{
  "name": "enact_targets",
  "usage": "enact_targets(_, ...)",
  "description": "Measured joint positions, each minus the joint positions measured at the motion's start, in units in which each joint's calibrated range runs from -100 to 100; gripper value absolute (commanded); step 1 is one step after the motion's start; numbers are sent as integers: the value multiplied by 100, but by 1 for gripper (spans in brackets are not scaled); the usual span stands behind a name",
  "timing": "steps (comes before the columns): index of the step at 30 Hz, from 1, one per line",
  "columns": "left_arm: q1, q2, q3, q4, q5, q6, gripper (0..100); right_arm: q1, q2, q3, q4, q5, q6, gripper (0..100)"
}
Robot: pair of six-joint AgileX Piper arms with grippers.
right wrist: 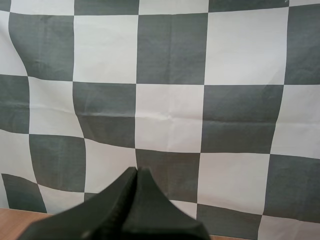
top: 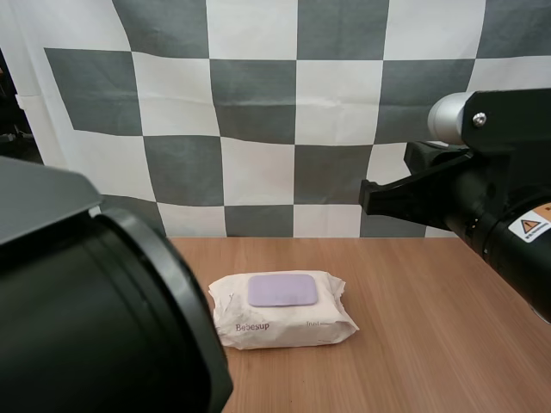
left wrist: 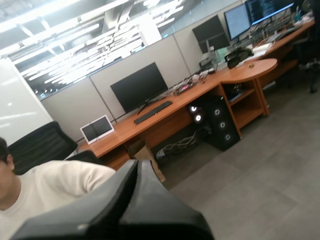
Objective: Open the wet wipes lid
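The pack of wet wipes (top: 282,308) lay crosswise on the counter (top: 430,327), lid (top: 282,290) up, below and left of the right gripper (right wrist: 137,172), which looked farther off than the left gripper (left wrist: 136,166), both pinched closed on nothing.

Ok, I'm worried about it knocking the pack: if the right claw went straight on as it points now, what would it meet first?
Probably nothing on the table: the shut right claw points out over the table's far edge, well above the wet wipes pack. Depth is unclear.
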Motion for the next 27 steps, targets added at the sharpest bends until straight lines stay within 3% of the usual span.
enact_targets(6, 690, 0, 132, -1005, 1204, 902, 0, 0, 0, 0, 0, 113, 0, 0)
enact_targets(11, 1261, 17, 898, -1903, 2506, 1648, 0, 0, 0, 0, 0, 152, 0, 0)
enact_targets(14, 1477, 17, 1487, -2406, 3254, 2084, 0, -43, 0, 0, 105, 152, 0, 0)
enact_targets(21, 1510, 17, 2884, -3602, 5026, 3140, 0, -63, 0, 0, 129, 187, 0, 0)
enact_targets(27, 1459, 17, 3228, -4615, 5285, 4043, 0, -63, 0, 0, 129, 370, 0, 0)
